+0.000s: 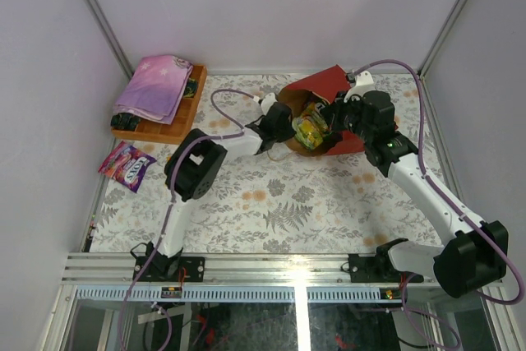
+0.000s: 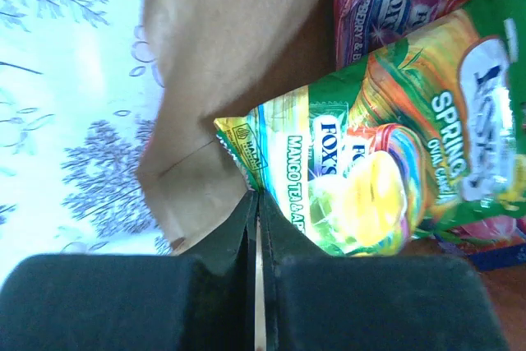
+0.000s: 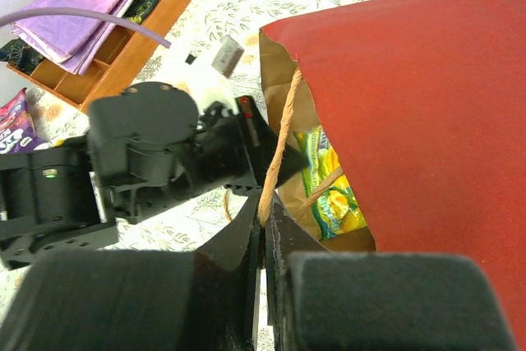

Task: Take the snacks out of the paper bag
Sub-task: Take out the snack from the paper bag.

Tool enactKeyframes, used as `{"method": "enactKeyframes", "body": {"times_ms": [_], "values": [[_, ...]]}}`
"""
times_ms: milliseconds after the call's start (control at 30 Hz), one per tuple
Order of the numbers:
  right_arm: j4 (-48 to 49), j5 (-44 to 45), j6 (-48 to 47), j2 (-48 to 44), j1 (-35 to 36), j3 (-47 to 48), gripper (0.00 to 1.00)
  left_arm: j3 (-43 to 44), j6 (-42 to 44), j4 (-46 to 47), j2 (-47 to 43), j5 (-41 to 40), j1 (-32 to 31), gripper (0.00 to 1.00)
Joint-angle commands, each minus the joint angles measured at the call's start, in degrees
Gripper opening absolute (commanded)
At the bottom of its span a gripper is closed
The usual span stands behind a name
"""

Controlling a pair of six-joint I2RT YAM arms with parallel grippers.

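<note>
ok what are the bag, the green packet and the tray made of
The paper bag: paper, matte red outside, brown kraft inside, creased. The green packet: likely plastic film, glossy, with bright glare on the print. The tray: looks like wood, smooth orange-brown, though the grain is not clear.

snacks [image 1: 309, 131] in paper bag [image 1: 329, 88], far-ctr | tray [image 1: 164, 129] far-L | loose pkt [image 1: 126, 165] before tray

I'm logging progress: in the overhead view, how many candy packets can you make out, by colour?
Purple packet, outside the paper bag: 1
Green-yellow packet, in the bag's mouth: 1
Total: 2
</note>
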Motion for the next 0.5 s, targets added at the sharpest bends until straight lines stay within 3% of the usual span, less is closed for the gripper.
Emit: {"method": "enactKeyframes", "body": {"times_ms": [0,467], "values": [[1.65,-1.75,0.5,-1.65,-0.16,0.63,0.0,-4.51,2.48,5.93,-7.34,-2.8,0.4,0.0],[2.32,-2.82,1.56,-1.72,-0.15,0.67,0.0,-27.33,4.54,8.96,-26.53,-8.99,0.41,0.0]]}}
